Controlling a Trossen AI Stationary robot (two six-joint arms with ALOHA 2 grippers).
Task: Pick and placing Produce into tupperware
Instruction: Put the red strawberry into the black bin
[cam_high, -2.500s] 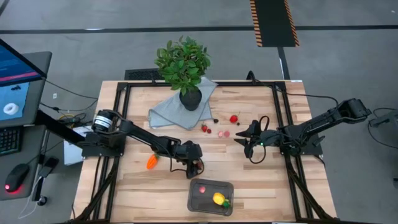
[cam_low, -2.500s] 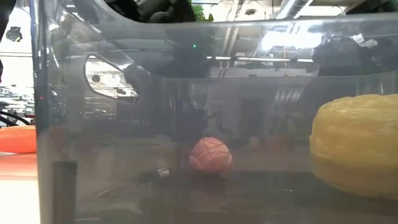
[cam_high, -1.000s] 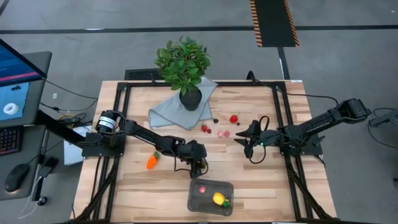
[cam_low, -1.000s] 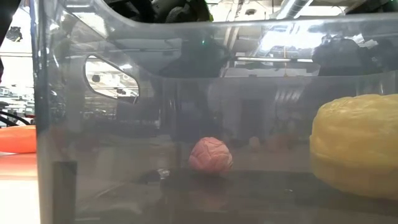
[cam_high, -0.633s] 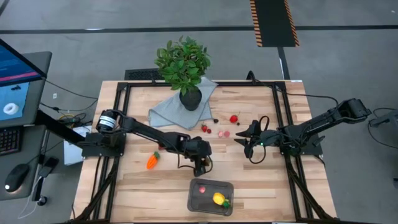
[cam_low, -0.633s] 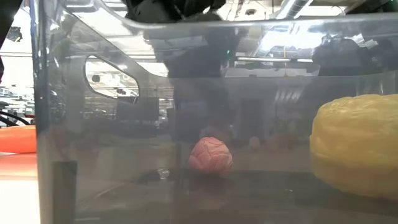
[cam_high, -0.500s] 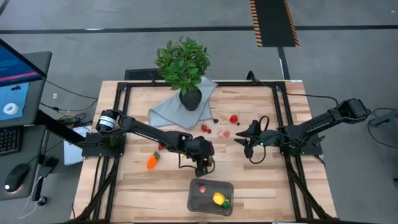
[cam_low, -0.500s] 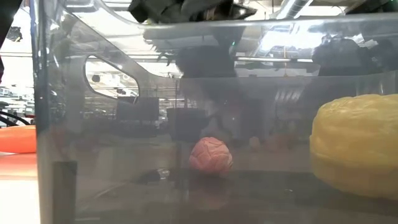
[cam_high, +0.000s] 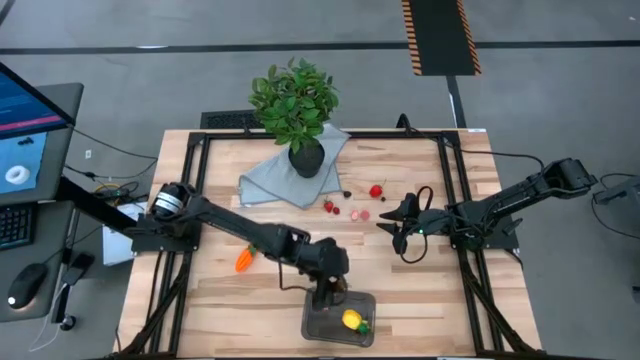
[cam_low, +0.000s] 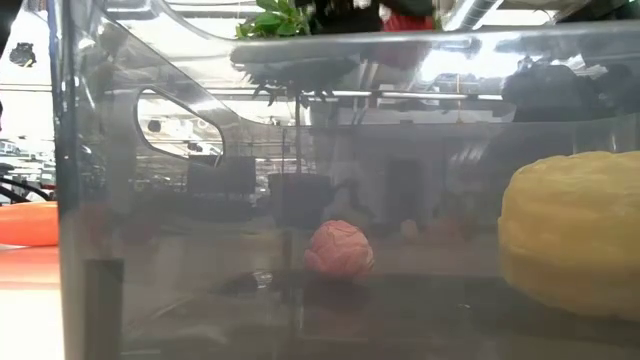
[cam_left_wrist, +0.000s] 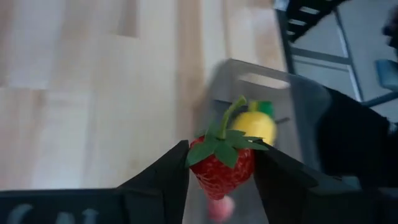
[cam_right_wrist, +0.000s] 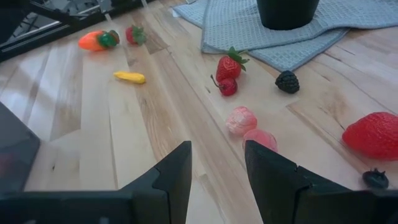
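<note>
My left gripper (cam_high: 330, 292) hangs over the far rim of the tupperware (cam_high: 340, 318), a clear grey tub near the table's near edge, and is shut on a red strawberry (cam_left_wrist: 222, 168). Inside the tub lie a yellow fruit with a green top and a pink berry (cam_low: 338, 250). My right gripper (cam_high: 400, 228) waits open at the table's right-middle, touching nothing. Loose produce rests on the wood: an orange carrot (cam_high: 243, 260), a banana (cam_right_wrist: 129, 77), strawberries (cam_right_wrist: 229, 65), a blackberry (cam_right_wrist: 286, 82) and pink berries (cam_right_wrist: 240, 119). My left gripper pinches the strawberry by the two sides of its red body (cam_left_wrist: 208, 177), one finger on each side, its green leaf cap (cam_left_wrist: 225, 144) turned toward the wrist camera. The fingers come from above, pointing down. The strawberry is lifted clear, over the tub.
A leafy plant in a black pot (cam_high: 295, 105) stands on a blue-grey cloth (cam_high: 270, 182) at the far side. A large strawberry (cam_high: 376, 190) lies between the cloth and my right gripper. Black frame rails run along the table's left and right edges.
My left gripper has carried the strawberry toward the table's near edge and slightly right, from open wood beside the carrot to above the tub's far rim. The tub, yellow fruit and pink berry have stayed put.
</note>
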